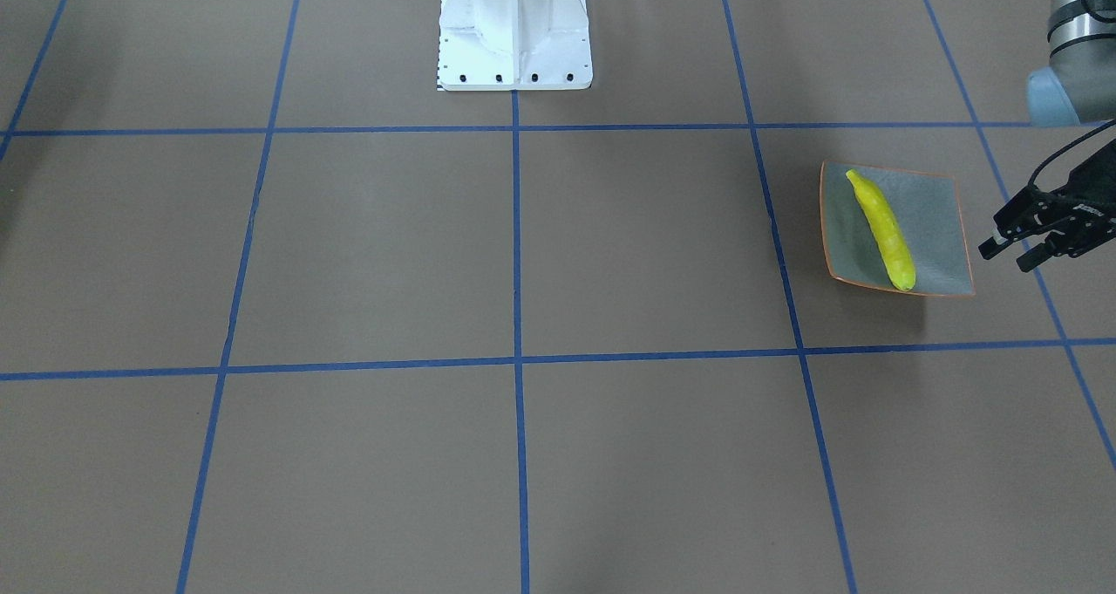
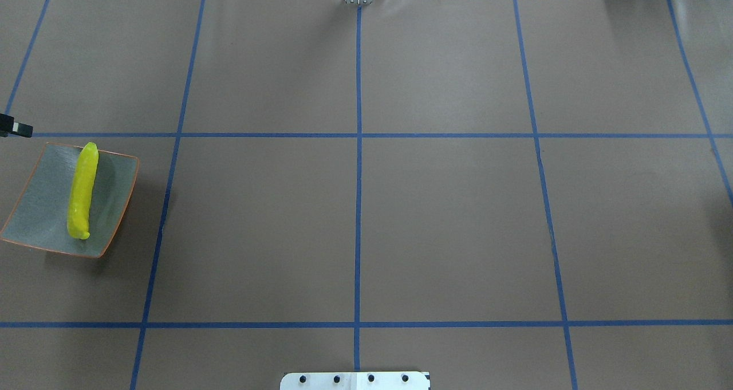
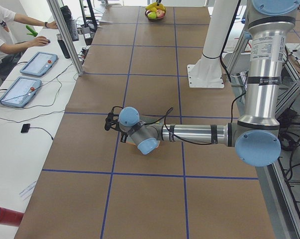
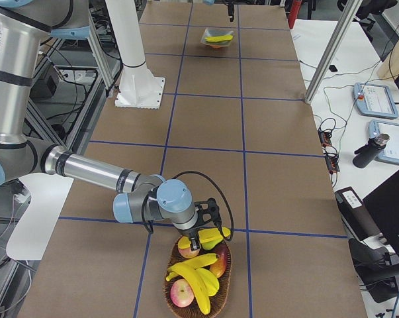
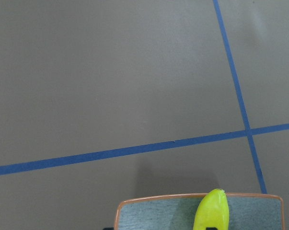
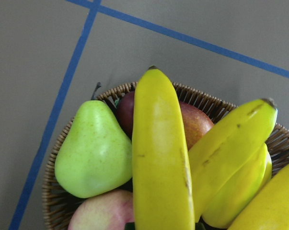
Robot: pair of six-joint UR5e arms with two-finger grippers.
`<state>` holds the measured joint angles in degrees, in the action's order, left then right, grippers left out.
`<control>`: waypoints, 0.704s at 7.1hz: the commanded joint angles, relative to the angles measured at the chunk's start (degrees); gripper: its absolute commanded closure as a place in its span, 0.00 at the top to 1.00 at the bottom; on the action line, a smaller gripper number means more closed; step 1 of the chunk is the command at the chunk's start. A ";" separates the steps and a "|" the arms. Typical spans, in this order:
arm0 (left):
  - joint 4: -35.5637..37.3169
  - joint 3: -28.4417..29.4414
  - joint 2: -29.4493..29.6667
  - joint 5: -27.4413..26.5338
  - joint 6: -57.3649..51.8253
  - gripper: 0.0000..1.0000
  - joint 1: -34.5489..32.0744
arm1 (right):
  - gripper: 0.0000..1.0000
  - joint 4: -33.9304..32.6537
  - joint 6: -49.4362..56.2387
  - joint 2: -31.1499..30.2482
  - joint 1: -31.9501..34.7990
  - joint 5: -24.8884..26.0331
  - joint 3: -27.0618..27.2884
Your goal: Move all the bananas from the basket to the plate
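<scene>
Left gripper (image 1: 1004, 257): right edge of the front view, just beside the plate (image 1: 937, 228) and off its right rim. Fingers spread, nothing between them. In the overhead view only a tip of it shows at the left edge, above the plate's upper-left corner.

Plate sits on the counter (image 1: 349, 254), right-middle of the front view and far left of the overhead view. One banana (image 1: 882, 229) lies on it lengthwise, roughly down the middle, ends near opposite rims. The left wrist view shows only the plate's edge and one banana end at the bottom of the frame.

Basket (image 4: 167, 278): bottom centre of the right side view, at the opposite end of the counter from the plate. It holds at least three bananas (image 4: 198, 264), a green pear (image 6: 94, 148) and reddish apples (image 4: 182, 291).

Right gripper (image 4: 200, 236): directly over the basket's upper rim, above the fruit, holding a banana. Its fingers are pinching the banana. In the right wrist view one banana runs straight up the centre from the bottom edge. The pear is to its left and more bananas are to its right.

Robot base (image 1: 514, 27): top centre of the front view. Blue tape lines (image 1: 516, 228) grid the counter. A person (image 3: 10, 30) sits at the upper left of the left side view.
</scene>
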<state>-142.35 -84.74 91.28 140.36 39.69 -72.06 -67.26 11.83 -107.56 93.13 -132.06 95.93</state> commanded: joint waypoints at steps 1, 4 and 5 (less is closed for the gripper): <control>0.23 0.10 0.12 0.00 0.04 0.71 0.08 | 0.00 -8.46 0.04 0.60 -0.31 -0.13 7.31; 0.49 0.53 5.98 0.08 12.27 0.71 0.60 | 0.00 -15.54 -13.48 11.37 -3.19 -4.49 9.36; 0.40 1.32 9.58 0.08 17.13 0.72 0.78 | 0.00 -15.36 -22.46 15.68 -6.00 -6.35 9.45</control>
<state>-141.89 -84.13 96.68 140.44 50.15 -71.57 -82.37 -0.05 -97.01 90.15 -135.79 105.17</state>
